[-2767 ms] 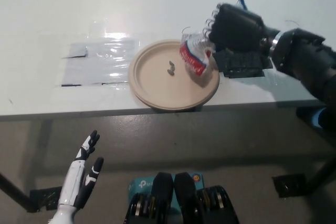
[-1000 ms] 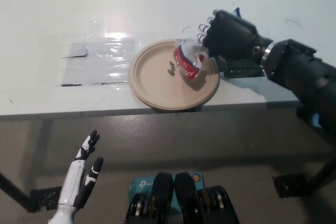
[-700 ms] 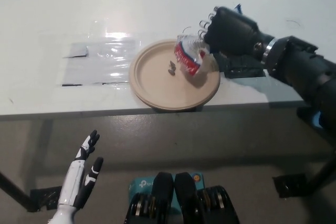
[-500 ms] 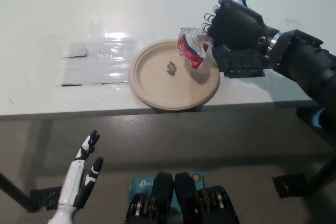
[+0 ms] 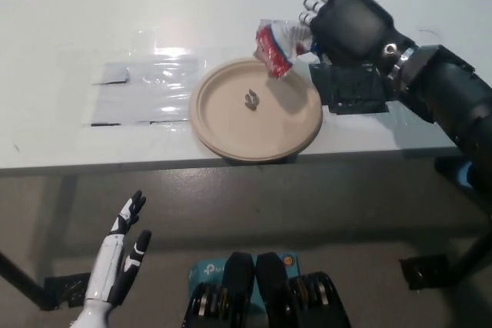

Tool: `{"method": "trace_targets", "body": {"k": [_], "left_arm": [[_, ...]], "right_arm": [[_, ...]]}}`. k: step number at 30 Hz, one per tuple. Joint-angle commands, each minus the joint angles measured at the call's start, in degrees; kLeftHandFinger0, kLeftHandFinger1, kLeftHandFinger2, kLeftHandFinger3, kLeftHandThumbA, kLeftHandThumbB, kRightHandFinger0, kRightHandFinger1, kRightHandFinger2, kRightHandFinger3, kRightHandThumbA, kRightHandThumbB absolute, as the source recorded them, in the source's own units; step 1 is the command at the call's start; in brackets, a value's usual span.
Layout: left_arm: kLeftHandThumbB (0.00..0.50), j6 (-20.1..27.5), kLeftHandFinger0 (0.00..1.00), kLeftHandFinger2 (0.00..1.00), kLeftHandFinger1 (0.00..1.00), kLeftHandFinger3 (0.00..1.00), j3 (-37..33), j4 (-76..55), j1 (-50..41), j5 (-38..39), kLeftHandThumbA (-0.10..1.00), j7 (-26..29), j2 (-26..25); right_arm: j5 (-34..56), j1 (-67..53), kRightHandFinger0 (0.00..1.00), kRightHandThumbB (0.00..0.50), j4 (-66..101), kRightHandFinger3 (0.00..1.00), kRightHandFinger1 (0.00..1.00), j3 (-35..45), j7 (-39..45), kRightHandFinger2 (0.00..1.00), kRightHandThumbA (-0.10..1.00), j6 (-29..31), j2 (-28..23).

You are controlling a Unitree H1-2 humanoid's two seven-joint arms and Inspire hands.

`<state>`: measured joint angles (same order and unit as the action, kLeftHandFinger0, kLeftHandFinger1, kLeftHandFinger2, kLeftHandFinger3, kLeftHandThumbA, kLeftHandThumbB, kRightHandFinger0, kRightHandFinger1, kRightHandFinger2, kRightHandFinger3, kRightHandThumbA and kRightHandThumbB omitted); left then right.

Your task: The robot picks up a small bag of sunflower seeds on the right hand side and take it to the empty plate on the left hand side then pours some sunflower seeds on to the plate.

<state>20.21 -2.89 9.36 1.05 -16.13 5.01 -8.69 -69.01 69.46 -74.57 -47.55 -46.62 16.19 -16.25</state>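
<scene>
Well along, by the look of it: bag of sunflower seeds (image 5: 278, 45) picked up, carried across and held aloft in the black right hand (image 5: 346, 22), fingers (image 5: 317, 4) wrapped around its top. Hangs tilted just above the plate's (image 5: 231, 134) far right rim, mouth not discernible. Holds only a small cluster of seeds (image 5: 250, 99) near the plate's middle, otherwise bare. Probably more pouring left, or setting the bag down. White left hand (image 5: 117, 264) idle low beside the table (image 5: 69, 28), fingers spread, holding nothing.
</scene>
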Motion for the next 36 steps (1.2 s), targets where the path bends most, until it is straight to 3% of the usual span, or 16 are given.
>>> {"method": "trace_targets", "body": {"k": [1, 3, 6, 9, 11, 12, 13, 14, 16, 20, 22, 27, 29, 36], "left_arm": [[0.275, 1.07, 1.0, 1.0, 1.0, 1.0, 0.07, -0.99, -0.48, 0.32, 1.0, -0.1, -0.36], [0.269, 0.92, 1.0, 1.0, 1.0, 1.0, 0.18, -1.22, -0.75, 0.46, 1.0, -0.08, -0.33], [0.276, 0.81, 1.0, 1.0, 1.0, 1.0, 0.22, -1.29, -0.84, 0.33, 1.0, 0.03, -0.29], [0.273, 1.05, 1.0, 1.0, 1.0, 1.0, 0.33, -1.16, -0.91, 0.38, 1.0, 0.28, -0.13], [0.268, 1.15, 1.0, 1.0, 1.0, 1.0, 0.37, -1.03, -0.95, 0.39, 1.0, 0.33, -0.15], [0.268, 1.22, 1.0, 1.0, 1.0, 1.0, 0.36, -0.86, -0.9, 0.38, 1.0, 0.34, -0.15], [0.268, 1.56, 1.0, 1.0, 1.0, 1.0, 0.27, -0.58, -0.85, 0.31, 1.0, 0.32, -0.25], [0.272, 1.63, 1.0, 1.0, 1.0, 1.0, 0.31, -0.5, -0.92, 0.69, 1.0, 0.23, -0.16], [0.275, 1.62, 1.0, 1.0, 1.0, 1.0, 0.47, -0.54, -1.39, 0.86, 1.0, 0.35, -0.11], [0.284, 2.2, 1.0, 1.0, 1.0, 1.0, 0.72, -0.27, -1.78, 0.64, 1.0, 0.77, -0.27], [0.279, 2.38, 1.0, 1.0, 1.0, 1.0, 0.9, -0.19, -1.8, 0.36, 1.0, 1.06, -0.34], [0.278, 1.75, 1.0, 1.0, 1.0, 1.0, 1.43, -0.93, -2.4, 0.27, 1.0, 1.25, -0.35], [0.275, 1.84, 1.0, 1.0, 1.0, 1.0, 1.46, -0.75, -2.33, 0.37, 1.0, 1.16, -0.25], [0.275, 2.29, 1.0, 1.0, 1.0, 1.0, 1.5, -1.06, -3.36, 0.22, 1.0, 1.25, 0.0]], "right_arm": [[12.25, -0.07, 0.0, 0.193, 0.73, 0.06, 0.22, 8.36, 3.73, 0.77, -0.1, 5.6, -0.34], [12.7, -1.1, 0.0, 0.192, 0.45, 0.06, 0.25, 10.13, 3.2, 0.77, -0.1, 5.8, -0.2], [13.28, -2.33, 0.0, 0.159, -0.22, 0.13, 0.3, 11.96, 2.95, 0.86, -0.1, 6.7, -0.5], [14.23, -3.11, 0.0, 0.181, -0.55, 0.23, 0.33, 13.67, 2.34, 0.86, -0.1, 7.21, -1.07], [15.4, -3.43, 0.0, 0.177, -0.77, 0.37, 0.38, 15.03, 2.61, 0.91, -0.1, 7.0, -1.27], [16.35, -3.59, 0.0, 0.193, -0.96, 0.5, 0.4, 16.01, 2.7, 0.91, -0.1, 7.43, -1.38], [18.01, -3.9, 0.0, 0.166, -1.22, 0.6, 0.42, 17.55, 3.61, 0.92, -0.1, 8.28, -1.5], [18.51, -4.14, 0.0, 0.162, -1.2, 0.63, 0.41, 18.16, 4.0, 0.91, -0.1, 8.25, -1.62], [19.3, -4.66, 0.0, 0.179, -1.35, 0.64, 0.39, 19.15, 4.48, 0.89, -0.1, 8.35, -1.53], [21.81, -5.18, 0.0, 0.161, -1.85, 0.67, 0.37, 21.53, 4.76, 0.86, -0.1, 9.08, -1.23], [22.74, -5.06, 0.0, 0.159, -2.18, 0.75, 0.4, 22.41, 4.3, 0.9, -0.1, 9.18, -1.08], [25.37, -4.6, 0.0, 0.151, -2.57, 0.8, 0.42, 24.46, 4.84, 0.91, -0.1, 9.32, -0.93], [25.89, -4.57, 0.0, 0.17, -2.62, 0.83, 0.43, 24.88, 4.56, 0.91, -0.1, 9.3, -1.2], [26.71, -5.2, 0.0, 0.181, -2.84, 0.79, 0.41, 24.81, 3.46, 0.86, -0.1, 9.16, -1.39]]}}
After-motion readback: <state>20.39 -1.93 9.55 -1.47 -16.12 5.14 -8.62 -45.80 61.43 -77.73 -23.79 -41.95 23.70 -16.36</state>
